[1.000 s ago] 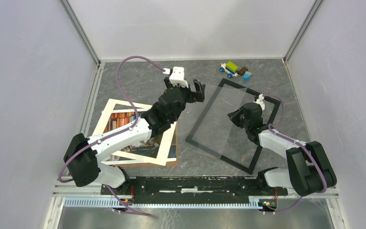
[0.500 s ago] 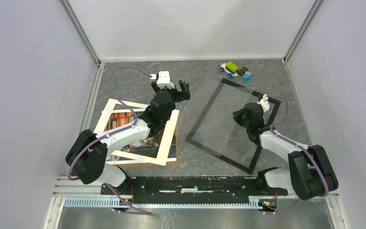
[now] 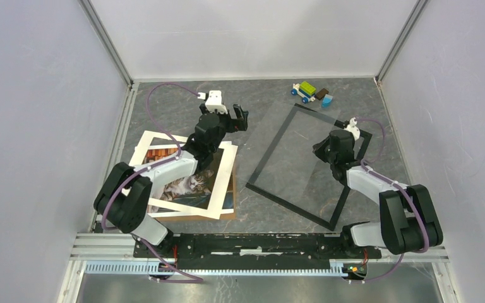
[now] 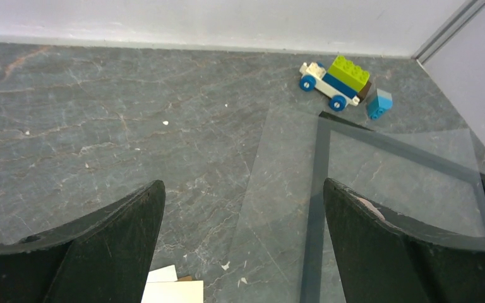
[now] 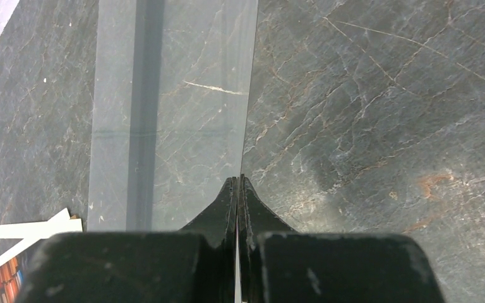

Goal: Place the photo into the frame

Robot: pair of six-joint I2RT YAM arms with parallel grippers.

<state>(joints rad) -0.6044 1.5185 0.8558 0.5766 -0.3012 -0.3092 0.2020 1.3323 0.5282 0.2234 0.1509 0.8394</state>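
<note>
The table (image 3: 183, 104) is surfaced in a dark grey marble pattern and enclosed by a pale back wall (image 3: 252, 38), left wall (image 3: 31, 126) and right wall (image 3: 461, 126). At its far corners metal posts (image 3: 106, 43) are set, and a metal rail (image 3: 101, 242) is fixed along its near edge. Lighting is even.

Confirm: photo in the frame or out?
Out. The photo lies flat left of the frame, apart from it.
</note>
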